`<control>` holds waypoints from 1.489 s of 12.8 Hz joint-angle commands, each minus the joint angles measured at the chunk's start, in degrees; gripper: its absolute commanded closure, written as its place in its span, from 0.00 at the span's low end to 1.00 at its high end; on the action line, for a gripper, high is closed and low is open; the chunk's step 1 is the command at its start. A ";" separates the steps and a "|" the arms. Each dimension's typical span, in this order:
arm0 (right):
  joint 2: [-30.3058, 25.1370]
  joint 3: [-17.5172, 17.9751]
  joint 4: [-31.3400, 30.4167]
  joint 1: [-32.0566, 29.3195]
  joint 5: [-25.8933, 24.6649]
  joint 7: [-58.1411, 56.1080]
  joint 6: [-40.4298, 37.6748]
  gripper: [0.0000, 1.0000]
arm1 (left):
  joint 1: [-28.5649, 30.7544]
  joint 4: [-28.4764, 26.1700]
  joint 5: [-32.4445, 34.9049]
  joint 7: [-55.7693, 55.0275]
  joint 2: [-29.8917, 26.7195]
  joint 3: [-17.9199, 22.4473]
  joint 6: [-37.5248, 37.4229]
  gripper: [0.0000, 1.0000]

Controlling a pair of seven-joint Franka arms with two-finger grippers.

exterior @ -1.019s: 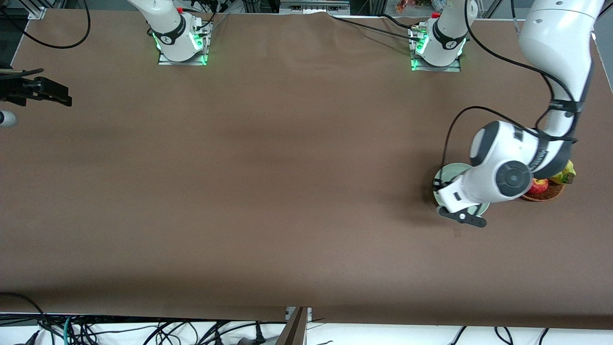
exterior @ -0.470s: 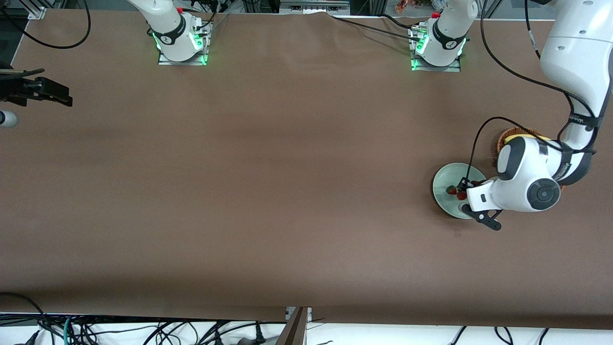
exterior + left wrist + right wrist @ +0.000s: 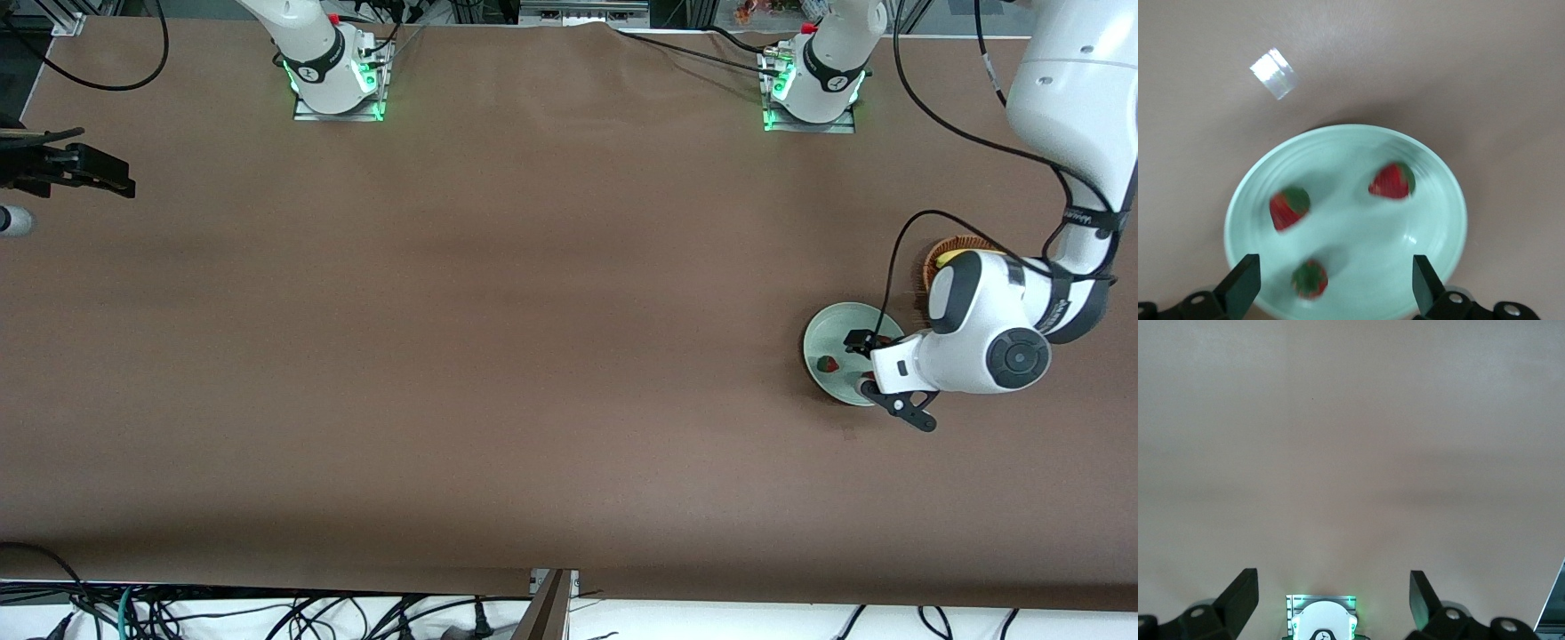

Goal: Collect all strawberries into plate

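Observation:
The pale mint plate (image 3: 1446, 200) holds three strawberries: one (image 3: 1391, 181) toward its rim, one (image 3: 1290, 208) beside it, and one (image 3: 1310, 278) lying between my left gripper's fingers. My left gripper (image 3: 1333, 287) hangs open just above the plate, holding nothing. In the front view the plate (image 3: 822, 338) lies near the left arm's end of the table. One strawberry (image 3: 829, 364) shows there, and the left gripper (image 3: 861, 363) covers the rest. My right gripper (image 3: 1331, 597) waits open over bare table at the right arm's end (image 3: 120, 185).
A brown wicker basket (image 3: 942, 251) stands beside the plate, mostly hidden under the left arm, with something yellow in it. A shiny patch (image 3: 1274, 73) lies on the table near the plate. A white cylinder (image 3: 11, 220) in the front view is part of the right gripper.
The left gripper went from shut to open over the plate and let go of a strawberry. The left arm drew back toward its end of the table. The right arm stayed still.

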 commanded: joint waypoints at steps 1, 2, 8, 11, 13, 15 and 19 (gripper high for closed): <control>0.34 0.12 0.91 -0.04 0.47 -0.34 -0.49 0.00 | -0.15 -0.91 0.32 -4.42 -8.15 -2.95 -6.87 0.00; 0.34 0.12 1.00 0.05 0.47 -0.43 -0.41 0.00 | -0.15 -0.04 0.32 -6.70 -10.26 -4.35 -9.95 0.00; 0.52 0.03 1.00 0.05 0.47 -0.17 -0.06 0.00 | -0.07 11.98 0.23 -10.51 -18.36 -9.99 -19.81 0.00; 0.52 0.03 1.00 0.05 0.47 0.01 -0.06 0.00 | -1.81 15.61 -1.51 -14.16 -19.07 -9.03 -24.30 0.00; 0.52 0.03 1.00 0.05 0.56 0.10 -0.32 0.00 | -8.28 11.86 -7.90 -22.86 -24.05 1.20 -24.04 0.00; 0.52 0.03 1.00 -0.04 0.82 0.10 -0.23 0.00 | -15.33 9.55 -14.14 -23.17 -26.54 13.07 -21.77 0.00; 0.52 -0.05 1.00 -0.13 1.70 1.68 -0.23 0.00 | -24.85 -6.43 -15.15 -20.53 -36.37 24.98 -11.31 0.00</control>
